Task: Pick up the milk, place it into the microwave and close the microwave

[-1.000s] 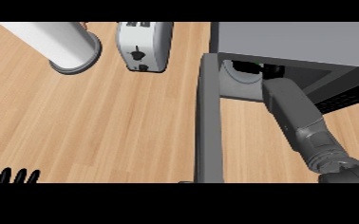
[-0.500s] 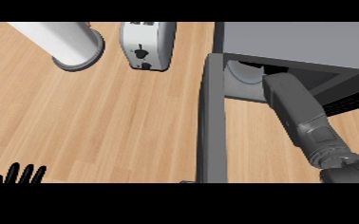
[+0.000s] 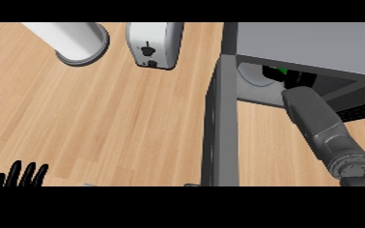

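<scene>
Where the light wooden desk (image 3: 107, 121) fills the left and centre of the head view, three fixtures stand along its far side: a white cylindrical holder on a grey round base (image 3: 75, 41), a silver toaster with a black lever (image 3: 153, 43), and a grey box-shaped microwave (image 3: 299, 46) at the right. The microwave's dark grey door (image 3: 219, 125) stands open, seen edge-on as a tall bar running toward the near edge. The right grey forearm (image 3: 321, 125) reaches into the cavity, above a pale round turntable (image 3: 253, 75). The right robot hand (image 3: 296, 80) is mostly hidden in there, so whether it grips cannot be told; a green scrap, possibly the milk (image 3: 276, 71), shows just beside it. The left robot hand (image 3: 22, 174) rests at the lower left edge, fingers straight and upward.
</scene>
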`<action>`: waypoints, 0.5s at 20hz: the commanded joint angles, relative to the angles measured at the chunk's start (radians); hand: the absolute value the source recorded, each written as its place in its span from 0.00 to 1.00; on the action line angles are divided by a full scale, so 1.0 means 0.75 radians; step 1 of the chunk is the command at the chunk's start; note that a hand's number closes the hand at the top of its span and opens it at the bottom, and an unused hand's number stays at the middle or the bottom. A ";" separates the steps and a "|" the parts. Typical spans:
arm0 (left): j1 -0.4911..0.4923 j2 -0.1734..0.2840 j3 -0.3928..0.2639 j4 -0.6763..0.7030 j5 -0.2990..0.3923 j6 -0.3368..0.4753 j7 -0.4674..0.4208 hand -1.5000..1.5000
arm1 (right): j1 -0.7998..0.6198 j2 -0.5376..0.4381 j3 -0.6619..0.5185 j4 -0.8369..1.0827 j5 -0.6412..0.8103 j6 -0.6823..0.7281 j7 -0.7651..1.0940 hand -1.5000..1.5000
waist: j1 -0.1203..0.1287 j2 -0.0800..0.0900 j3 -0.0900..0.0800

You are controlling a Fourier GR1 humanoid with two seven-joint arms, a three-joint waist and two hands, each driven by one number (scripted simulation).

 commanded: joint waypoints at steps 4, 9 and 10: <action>-0.050 -0.011 -0.028 0.009 -0.017 0.030 0.045 0.00 | -0.045 0.064 0.165 0.047 0.172 0.079 0.069 0.00 | 0.004 -0.016 0.023; -0.066 -0.001 -0.019 0.016 -0.026 0.021 0.032 0.00 | -0.091 0.117 0.182 0.046 0.189 0.174 0.058 0.00 | 0.011 -0.014 0.025; -0.080 0.004 0.001 0.060 -0.032 0.020 0.016 0.00 | -0.086 0.150 0.186 0.049 0.193 0.169 0.055 0.00 | 0.001 -0.018 0.023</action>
